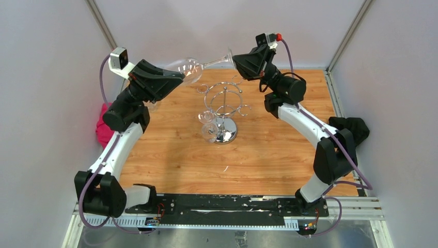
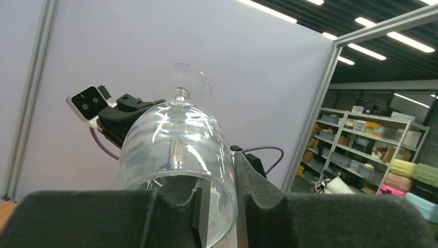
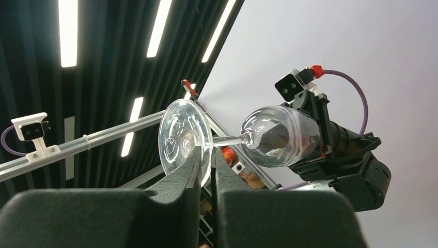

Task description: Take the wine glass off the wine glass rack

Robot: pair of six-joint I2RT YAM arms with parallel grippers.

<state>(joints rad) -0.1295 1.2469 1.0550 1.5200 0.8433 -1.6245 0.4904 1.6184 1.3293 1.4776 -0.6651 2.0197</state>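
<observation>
Two grips hold the wine glass (image 1: 192,68) on its side in the air. The left end effector (image 2: 219,206) is closed on the bowl rim, and the right end effector (image 3: 205,161) is closed on the foot. Below, apart from it, the wine glass rack (image 1: 223,103) stands on the desk (image 1: 274,150) with a second glass (image 1: 208,130).

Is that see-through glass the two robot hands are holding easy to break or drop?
Probably fragile: the clear wine glass has thin walls and a skinny stem. Likely slippery too, since its surface is smooth and shiny where the right gripper pinches the round foot. Set down sideways, the rounded bowl would probably roll.
</observation>
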